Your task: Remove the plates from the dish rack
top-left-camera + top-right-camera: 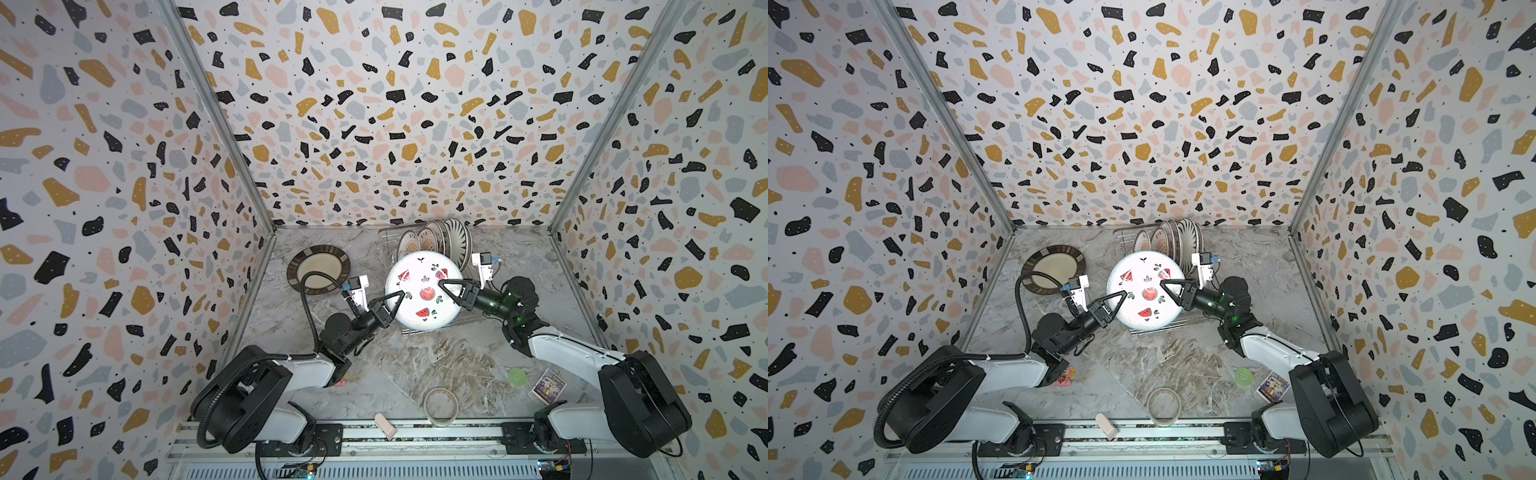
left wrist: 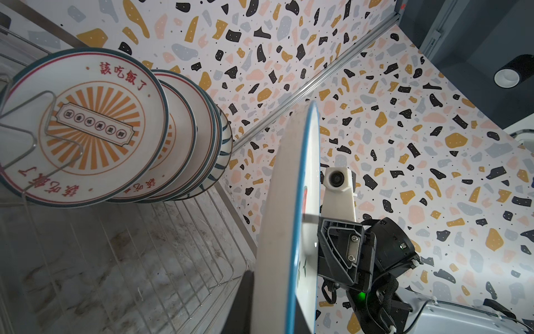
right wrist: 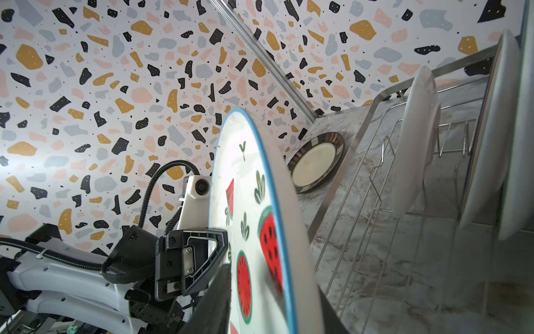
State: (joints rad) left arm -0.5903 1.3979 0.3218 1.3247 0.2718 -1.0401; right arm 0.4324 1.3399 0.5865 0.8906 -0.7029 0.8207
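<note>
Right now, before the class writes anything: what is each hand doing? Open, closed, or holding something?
Left hand: closed on the rim of the watermelon plate.
Right hand: at the same plate's other side; whether it grips cannot be told.

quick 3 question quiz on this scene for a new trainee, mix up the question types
1. True or false: the watermelon plate lies flat on the table.
2. What lies on the table to the left of the dish rack in both top views? A) the brown-rimmed plate B) a blue mug C) a frying pan
3. Fill in: the left gripper is clamped on the watermelon plate's ____.

Key
1. False: it is held up over the dish rack, with the right gripper also at it.
2. A
3. rim
</note>
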